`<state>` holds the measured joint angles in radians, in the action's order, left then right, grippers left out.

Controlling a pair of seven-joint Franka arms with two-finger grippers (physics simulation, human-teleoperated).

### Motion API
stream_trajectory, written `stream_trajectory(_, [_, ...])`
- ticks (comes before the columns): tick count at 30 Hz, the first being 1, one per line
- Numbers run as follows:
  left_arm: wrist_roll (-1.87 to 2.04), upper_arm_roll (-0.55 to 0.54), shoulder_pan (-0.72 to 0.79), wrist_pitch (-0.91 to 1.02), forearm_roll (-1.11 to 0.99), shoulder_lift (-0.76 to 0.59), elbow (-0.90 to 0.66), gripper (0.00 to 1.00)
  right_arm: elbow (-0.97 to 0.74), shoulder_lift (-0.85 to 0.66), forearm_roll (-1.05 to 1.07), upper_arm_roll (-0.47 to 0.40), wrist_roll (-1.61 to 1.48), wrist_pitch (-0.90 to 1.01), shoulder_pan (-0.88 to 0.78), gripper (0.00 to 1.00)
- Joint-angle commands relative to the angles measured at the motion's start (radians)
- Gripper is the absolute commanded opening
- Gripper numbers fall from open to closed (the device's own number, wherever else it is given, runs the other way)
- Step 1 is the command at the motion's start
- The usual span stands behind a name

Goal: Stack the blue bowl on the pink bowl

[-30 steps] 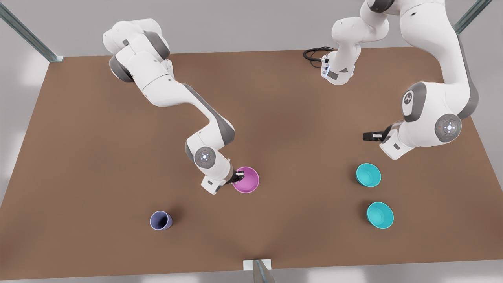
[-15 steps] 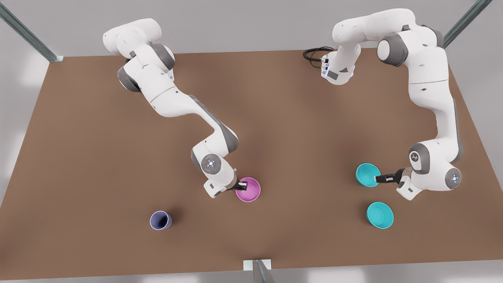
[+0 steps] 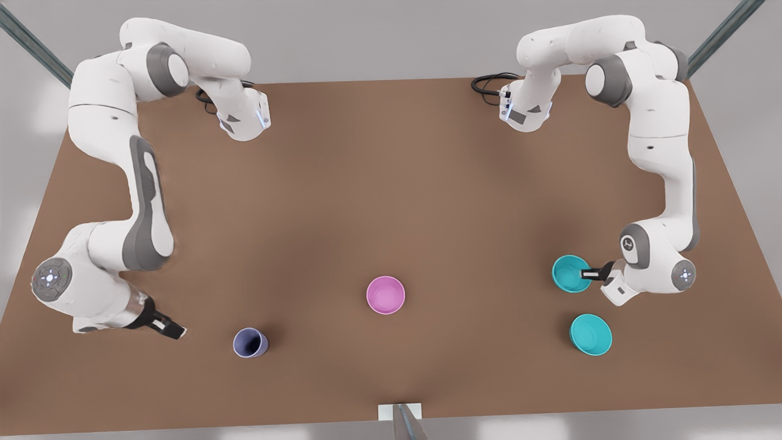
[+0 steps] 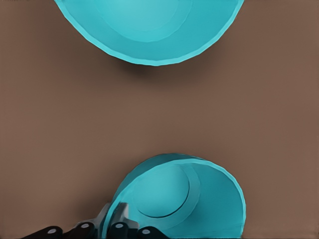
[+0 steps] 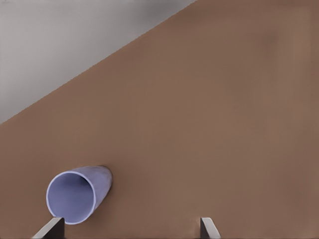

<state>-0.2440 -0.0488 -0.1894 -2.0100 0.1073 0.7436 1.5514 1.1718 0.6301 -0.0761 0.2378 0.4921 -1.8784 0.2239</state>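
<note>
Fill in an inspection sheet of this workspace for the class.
Surface: brown table, bare between things.
Job's things: blue bowl and pink bowl, upright, far apart, not stacked.
Clutter: second teal bowl; lavender cup.
Grippers: left hand shut on the blue bowl's rim; right hand open, waiting beside the cup.
Cables: black cable at each arm's base.
Surroundings: metal posts, grey floor.
</note>
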Motion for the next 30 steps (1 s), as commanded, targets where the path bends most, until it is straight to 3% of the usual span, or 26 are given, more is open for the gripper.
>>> stream_trajectory(1, [-0.095,0.0,0.022,0.042,0.002,-0.029,0.001,0.21,-0.015,-0.084,-0.007,0.002,-0.836,0.329,0.026,1.0])
stream_trajectory(4, [0.112,0.0,0.151,0.106,0.002,-0.122,0.001,0.21,-0.004,-0.22,-0.007,0.008,-0.693,0.472,-0.001,1.0])
stream_trajectory(7, [0.664,0.0,0.49,0.125,-0.001,-0.176,-0.033,0.21,0.002,-0.279,-0.005,0.008,-0.658,0.506,-0.015,1.0])
stream_trajectory(11, [1.06,-0.009,0.668,0.214,0.02,-0.04,-0.362,0.21,0.003,-0.277,-0.001,0.008,-0.656,0.507,-0.014,1.0])
stream_trajectory(13, [1.082,-0.009,0.708,0.212,0.02,0.094,-0.539,0.21,0.003,-0.277,0.007,0.008,-0.656,0.516,-0.014,1.0])
stream_trajectory(15, [1.091,-0.006,0.717,0.151,0.02,0.16,-0.619,0.21,0.02,-0.277,0.016,0.005,-0.656,0.532,-0.011,1.0])
stream_trajectory(19, [1.092,-0.009,0.725,0.022,0.023,0.221,-0.622,0.21,0.02,-0.274,0.018,0.005,-0.656,0.53,-0.011,1.0])
stream_trajectory(30, [1.324,-0.006,0.74,-0.065,0.077,0.319,-0.689,0.21,0.055,-0.312,0.015,0.002,-0.658,0.513,-0.006,1.0])
